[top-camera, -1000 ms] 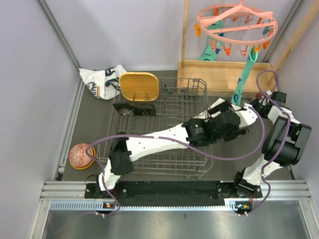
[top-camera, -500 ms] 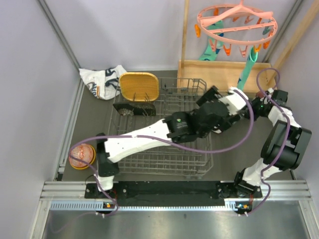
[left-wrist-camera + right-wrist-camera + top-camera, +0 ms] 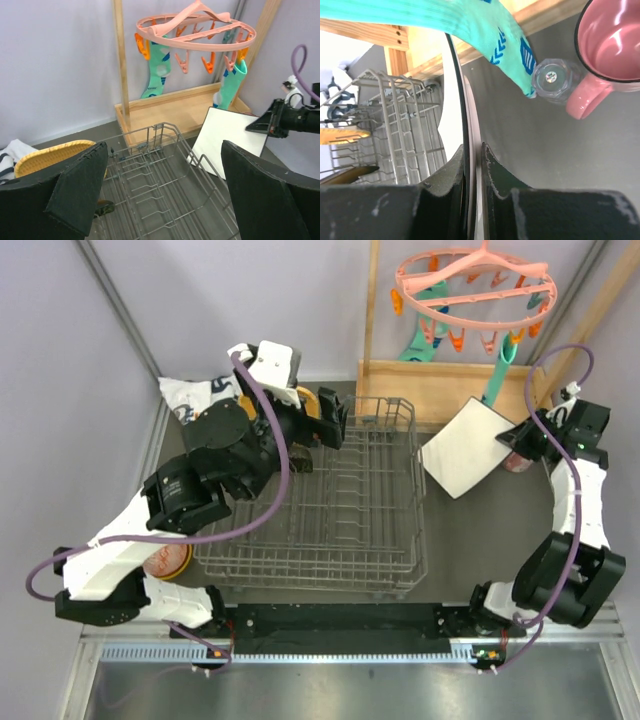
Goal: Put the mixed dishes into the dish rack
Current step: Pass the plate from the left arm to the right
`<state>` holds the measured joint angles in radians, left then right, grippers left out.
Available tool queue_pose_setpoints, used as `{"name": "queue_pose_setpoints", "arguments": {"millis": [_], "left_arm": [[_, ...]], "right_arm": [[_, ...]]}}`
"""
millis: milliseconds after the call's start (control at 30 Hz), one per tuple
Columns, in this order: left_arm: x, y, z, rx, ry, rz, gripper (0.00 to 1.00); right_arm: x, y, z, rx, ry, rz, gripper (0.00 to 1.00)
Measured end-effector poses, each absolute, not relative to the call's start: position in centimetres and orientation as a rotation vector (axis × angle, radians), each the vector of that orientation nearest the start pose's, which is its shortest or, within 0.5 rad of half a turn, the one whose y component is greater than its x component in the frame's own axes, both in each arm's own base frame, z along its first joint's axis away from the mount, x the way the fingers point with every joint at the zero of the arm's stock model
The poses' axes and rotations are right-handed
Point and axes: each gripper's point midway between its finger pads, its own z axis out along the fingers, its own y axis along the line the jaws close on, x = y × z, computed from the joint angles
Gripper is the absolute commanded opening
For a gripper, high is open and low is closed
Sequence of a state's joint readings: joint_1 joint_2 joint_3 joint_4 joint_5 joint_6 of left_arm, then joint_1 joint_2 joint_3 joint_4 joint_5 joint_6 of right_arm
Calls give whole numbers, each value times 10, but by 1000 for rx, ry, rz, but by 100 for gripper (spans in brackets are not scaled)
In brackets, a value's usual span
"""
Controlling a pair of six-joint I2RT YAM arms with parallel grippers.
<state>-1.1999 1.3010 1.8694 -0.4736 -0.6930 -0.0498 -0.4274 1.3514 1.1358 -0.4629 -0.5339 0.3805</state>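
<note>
My right gripper [image 3: 516,443] is shut on the edge of the pale plate [image 3: 464,448], which hangs tilted just right of the dish rack [image 3: 330,545]. In the right wrist view the pads [image 3: 492,167] pinch the plate's rim [image 3: 451,100]. The left gripper [image 3: 322,418] stands open and empty over the rack's back left corner, beside the yellow plate [image 3: 311,403]. From the left wrist, the rack's prongs [image 3: 150,182] lie between the wide fingers [image 3: 75,195]. The pink cup [image 3: 615,45] and the clear glass [image 3: 551,80] stand on the table at the right. An orange bowl [image 3: 168,562] peeks from under the left arm.
A pink peg hanger [image 3: 475,285] with teal socks [image 3: 485,22] hangs over the wooden tray [image 3: 440,390] behind the rack. A white printed cloth [image 3: 190,400] lies at the back left. Grey walls close in on both sides.
The left arm has swung from the right side, across the rack, to its back left corner. The pale plate now shows, held by the right gripper, which has moved back a little.
</note>
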Motion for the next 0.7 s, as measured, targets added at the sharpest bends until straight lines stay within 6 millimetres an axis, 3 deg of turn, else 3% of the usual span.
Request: {"name": "queue_pose_setpoints", "arguments": {"millis": [100,300,500,700], "left_arm": [[226,-269,525,284,1499,-477,99],[232,-278,495,337,1567,-404,99],[232,-273,494,326,1573,-392,99],[231,-264,499,300,1567,-386,99]], "right_arm": [[364,-59,222,564,2108,518,0],[349,-65,242,506,2081,394,0],[335,-61,267,458,2023,354,0],[324,-54,305,409,1939,343,0]]}}
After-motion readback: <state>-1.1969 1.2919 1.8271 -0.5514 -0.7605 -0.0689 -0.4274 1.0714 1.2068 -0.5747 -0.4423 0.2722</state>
